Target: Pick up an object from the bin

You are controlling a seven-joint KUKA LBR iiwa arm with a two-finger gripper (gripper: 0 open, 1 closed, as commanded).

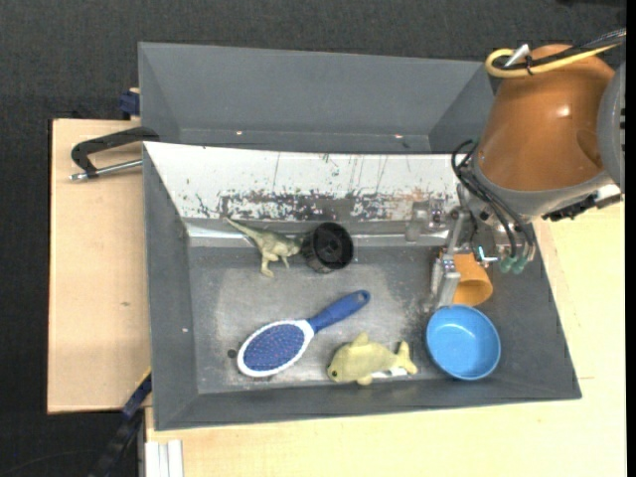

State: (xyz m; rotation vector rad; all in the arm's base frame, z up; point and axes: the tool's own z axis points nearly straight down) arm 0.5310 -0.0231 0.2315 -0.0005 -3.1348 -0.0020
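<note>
Orange wrist cover (542, 117) tops hand (445, 271) beside seemingly upright orange cup (475, 286).

Bright room light fell on the grey metal bin (169, 296), its far wall (298, 172) glaring white, while soft shadows pooled beneath the arm's orange cover (542, 127) at right.

no text, label or number can be read
</note>
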